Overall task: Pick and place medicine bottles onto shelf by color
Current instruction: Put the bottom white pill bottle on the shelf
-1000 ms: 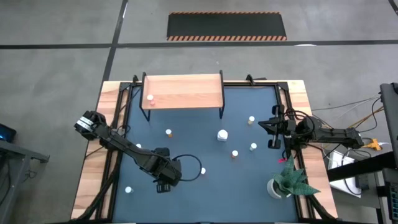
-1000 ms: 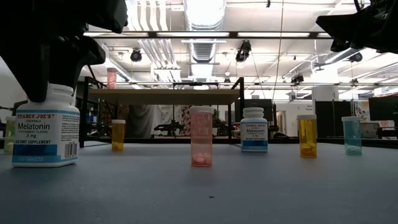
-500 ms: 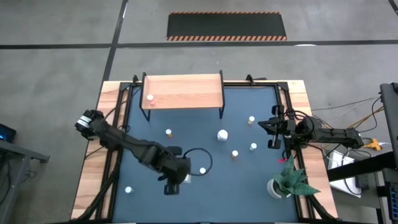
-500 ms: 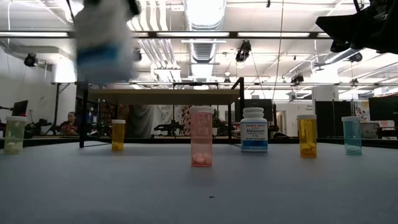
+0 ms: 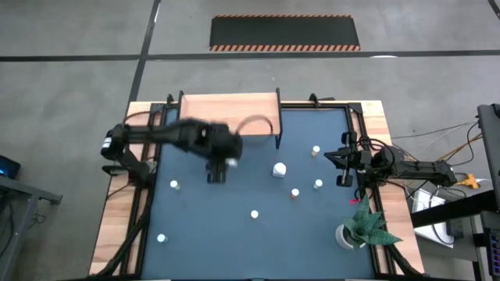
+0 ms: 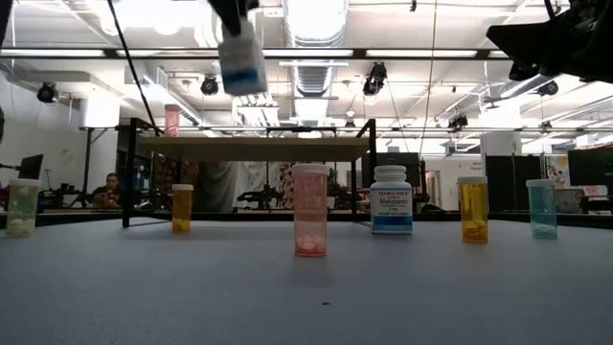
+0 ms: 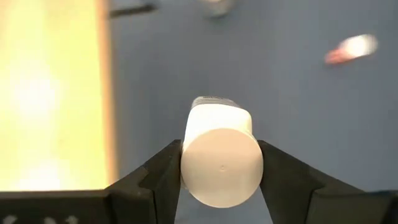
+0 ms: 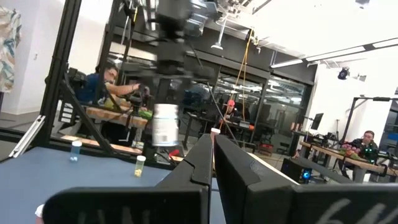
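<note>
White and blue-labelled, the large plastic medicine bottle [image 5: 229, 161] hung over the dark mat in the high view, clamped in the left gripper [image 5: 219, 165] just in front of the light wooden shelf [image 5: 229, 114]. Low down, that bottle [image 6: 241, 57] floated above shelf height. At the left wrist, both fingers [image 7: 163, 177] pinched its white cap [image 7: 221, 165]. Right gripper [image 5: 341, 166] waited by the table's right edge, jaws together.

Medicine bottles [image 5: 278, 168]: about nine. Shelf [image 5: 230, 114]: one. Plant [image 5: 361, 227]: one.
</note>
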Motion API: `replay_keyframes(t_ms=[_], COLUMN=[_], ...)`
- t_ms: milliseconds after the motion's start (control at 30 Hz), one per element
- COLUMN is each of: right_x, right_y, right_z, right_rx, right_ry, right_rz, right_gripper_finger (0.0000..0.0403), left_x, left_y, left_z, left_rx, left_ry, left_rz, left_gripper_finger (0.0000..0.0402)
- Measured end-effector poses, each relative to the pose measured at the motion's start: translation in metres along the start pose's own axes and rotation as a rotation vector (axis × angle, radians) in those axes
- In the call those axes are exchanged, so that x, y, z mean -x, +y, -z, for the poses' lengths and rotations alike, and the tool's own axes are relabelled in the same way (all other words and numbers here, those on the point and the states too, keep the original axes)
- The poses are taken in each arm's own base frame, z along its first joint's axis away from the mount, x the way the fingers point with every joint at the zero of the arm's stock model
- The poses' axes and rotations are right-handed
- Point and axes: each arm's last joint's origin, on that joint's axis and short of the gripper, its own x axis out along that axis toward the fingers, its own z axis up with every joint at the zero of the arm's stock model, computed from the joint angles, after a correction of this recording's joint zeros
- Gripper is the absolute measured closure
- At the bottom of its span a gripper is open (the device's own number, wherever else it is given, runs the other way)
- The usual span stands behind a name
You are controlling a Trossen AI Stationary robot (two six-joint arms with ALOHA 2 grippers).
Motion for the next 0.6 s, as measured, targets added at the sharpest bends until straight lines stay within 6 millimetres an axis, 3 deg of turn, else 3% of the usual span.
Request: replay_keyframes(t_ms=[200,333,600], right_x=[0.000,0.000,0.000], right_y=[0.000,0.000,0.000], right_z=[0.000,0.000,0.000], right_rx=[0.000,0.000,-0.008], right_ry=[0.000,0.000,0.000], right_rz=[0.000,0.000,0.000], right_gripper_finger=[0.0394,0.0394,0.0394], left_x=[-0.010,-0.014,-0.021], left_y=[0.070,0.106,0.135], left_z=[0.013,0.026,0.043], left_rx=[0.077,0.130,0.168], left_ry=[0.079,0.114,0.134], left_rz=[-0.077,-0.110,-0.047], left_gripper_finger=[0.0236,0.0235,0.0235])
